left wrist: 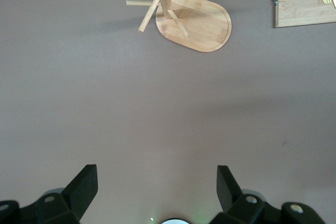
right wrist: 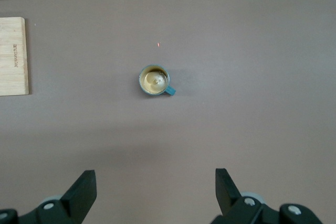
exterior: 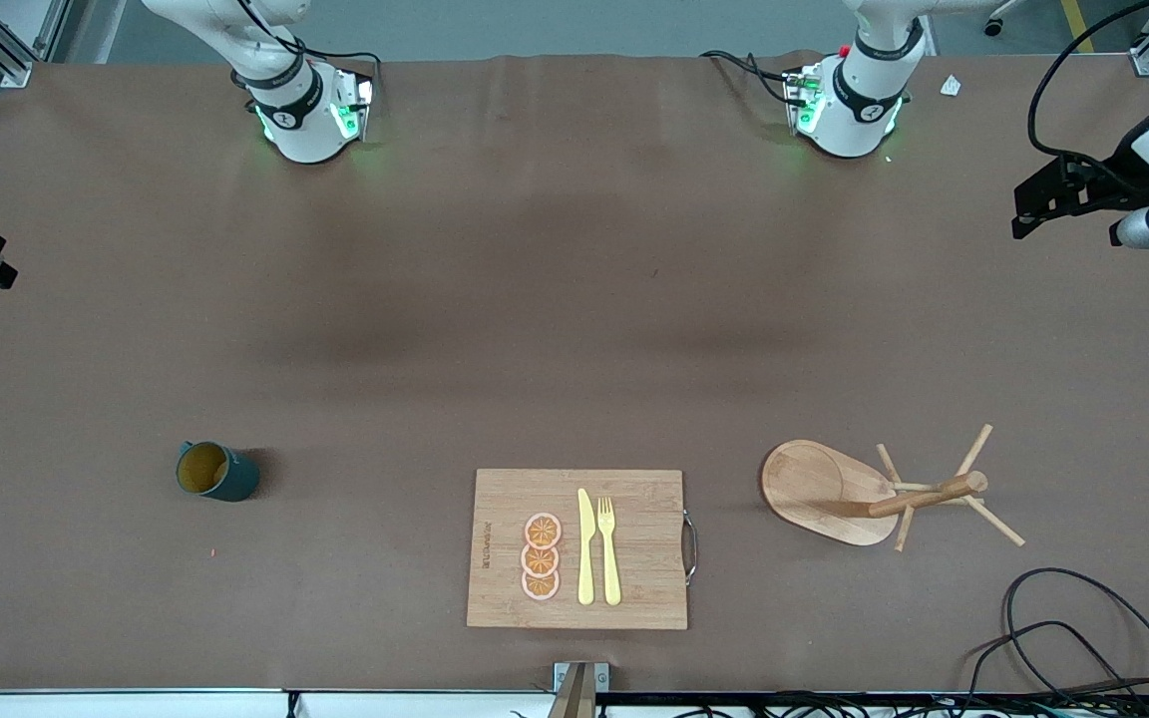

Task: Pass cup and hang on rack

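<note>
Brown table covering fills the front view, and nothing of the task looks started. The cup (exterior: pixel 216 472) stands upright on the table toward the right arm's end, yellow inside showing, untouched. The rack (exterior: pixel 839 492) stands toward the left arm's end, every peg bare. Between them lies a wooden cutting board (exterior: pixel 577 548) carrying three orange slices (exterior: pixel 541 556), a yellow knife (exterior: pixel 585 546) and a yellow fork (exterior: pixel 608 549). Both grippers are at least partly seen in this view; a dark part of the left arm shows at the edge, at its own end of the table, well away from the rack. Picking up, passing and hanging all remain.

From the left wrist view, the left gripper (left wrist: pixel 156 195) hangs over bare table with its fingers (left wrist: pixel 81 187) spread wide and holding nothing. The rack (left wrist: pixel 197 22) is well apart from them, with a corner of the cutting board (left wrist: pixel 302 3) beside it. This arm appears to wait.

From the right wrist view, the right gripper (right wrist: pixel 155 195) is likewise high over bare table, fingers (right wrist: pixel 83 190) parted and empty. The cup (right wrist: pixel 154 80) sits well apart from the fingertips, roughly in line with the gap between them, its small handle pointing sideways. An end of the cutting board (right wrist: pixel 12 56) shows at the edge. By my judgement the first step is a descent onto the cup.
</note>
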Robot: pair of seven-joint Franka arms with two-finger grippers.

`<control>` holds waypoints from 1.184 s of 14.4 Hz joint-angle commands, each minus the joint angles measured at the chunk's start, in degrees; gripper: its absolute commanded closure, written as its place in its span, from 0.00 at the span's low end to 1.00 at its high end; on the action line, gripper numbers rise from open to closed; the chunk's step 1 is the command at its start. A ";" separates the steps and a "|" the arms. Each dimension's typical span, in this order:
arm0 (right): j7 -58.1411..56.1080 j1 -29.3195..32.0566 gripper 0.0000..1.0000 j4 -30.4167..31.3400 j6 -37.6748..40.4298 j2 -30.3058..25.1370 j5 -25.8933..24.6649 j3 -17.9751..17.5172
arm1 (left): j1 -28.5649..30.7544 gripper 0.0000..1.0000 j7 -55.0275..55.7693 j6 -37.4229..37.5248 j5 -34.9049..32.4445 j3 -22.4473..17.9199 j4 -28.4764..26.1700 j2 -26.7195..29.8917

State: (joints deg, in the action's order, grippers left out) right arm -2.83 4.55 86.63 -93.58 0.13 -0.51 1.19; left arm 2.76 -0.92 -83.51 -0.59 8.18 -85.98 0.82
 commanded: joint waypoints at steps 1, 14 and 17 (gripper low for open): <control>-0.16 -1.64 0.00 -0.76 -2.38 3.99 -0.02 -0.13 | 0.22 0.00 -1.10 -0.07 0.59 -0.01 0.99 -0.38; -0.16 -4.64 0.00 -0.58 -28.85 35.63 0.07 -0.22 | 0.14 0.00 -1.10 -0.07 1.03 0.26 1.17 -1.26; -0.16 -5.08 0.00 0.11 -28.85 37.57 0.15 -0.22 | 0.23 0.00 -1.19 -0.07 0.94 0.26 1.17 -1.17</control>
State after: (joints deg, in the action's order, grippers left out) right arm -2.82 -0.37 86.87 -122.87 37.36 -0.46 1.18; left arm 2.59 -0.94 -83.61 -0.56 8.40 -85.86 -0.08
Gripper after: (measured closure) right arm 0.000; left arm 0.000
